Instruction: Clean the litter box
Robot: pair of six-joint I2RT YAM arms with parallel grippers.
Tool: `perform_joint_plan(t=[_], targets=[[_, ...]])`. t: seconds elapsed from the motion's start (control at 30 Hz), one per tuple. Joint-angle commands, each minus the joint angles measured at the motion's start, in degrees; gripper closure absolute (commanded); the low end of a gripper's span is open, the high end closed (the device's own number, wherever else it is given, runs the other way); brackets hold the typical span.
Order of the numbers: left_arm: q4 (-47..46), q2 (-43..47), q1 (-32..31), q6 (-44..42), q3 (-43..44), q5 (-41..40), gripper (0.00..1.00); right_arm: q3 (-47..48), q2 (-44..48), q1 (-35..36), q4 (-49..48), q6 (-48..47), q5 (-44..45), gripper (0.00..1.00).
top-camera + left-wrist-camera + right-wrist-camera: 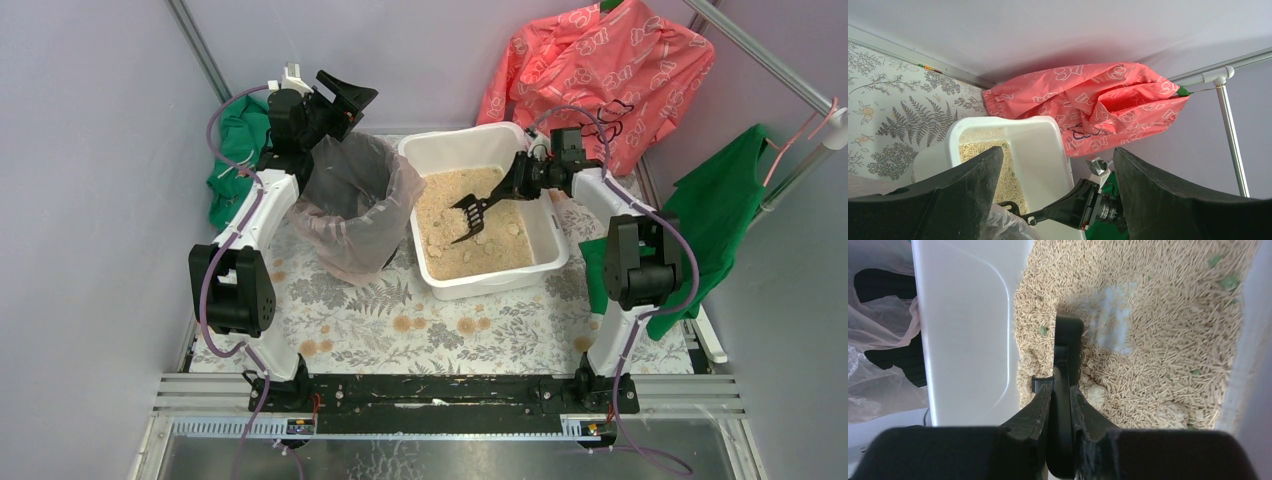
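Observation:
The white litter box [432, 152] stands at the back centre with tan litter [440, 205] and pale clumps in it. My right gripper [520, 183] is shut on the handle of a black slotted scoop [472, 212], whose head rests down in the litter. In the right wrist view the scoop [1067, 347] runs edge-on from my shut gripper [1060, 390] into the litter, with clumps and green bits around it. My left gripper [348, 98] is open and empty, raised behind the bagged black bin [350, 205]. The left wrist view shows the box [1040, 145] between my wide-apart fingers [973, 180].
The round black bin with its clear plastic liner stands just left of the box. A pink garment [600, 70] hangs at the back right, green cloth [725, 215] on the right rail and green cloth [235, 150] at the back left. The floor mat [420, 325] is leaf-patterned.

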State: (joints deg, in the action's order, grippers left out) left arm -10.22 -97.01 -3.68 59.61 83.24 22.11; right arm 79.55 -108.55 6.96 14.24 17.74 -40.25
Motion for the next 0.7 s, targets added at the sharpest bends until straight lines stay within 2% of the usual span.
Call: perform_joint_plan(t=[0.0, 0.2, 0.47, 0.67], targets=[[-2.5, 0.62, 0.69, -0.21, -0.18, 0.83, 0.12, 3.14, 1.42, 2.38, 4.13, -5.92, 4.3, 1.0], [-0.93, 0.31, 0.7, -1.28, 1.27, 0.61, 0.12, 0.75, -1.86, 6.66, 0.46, -3.65, 0.38, 1.0], [-0.55, 0.55, 0.86, -1.34, 0.54, 0.58, 0.12, 0.52, -7.08, 7.72, -2.43, 0.93, -13.61, 1.0], [-1.21, 0.35, 0.96, -1.18, 0.46, 0.75, 0.12, -3.84, -6.61, 7.32, -17.07, 15.06, -21.07, 1.0]])
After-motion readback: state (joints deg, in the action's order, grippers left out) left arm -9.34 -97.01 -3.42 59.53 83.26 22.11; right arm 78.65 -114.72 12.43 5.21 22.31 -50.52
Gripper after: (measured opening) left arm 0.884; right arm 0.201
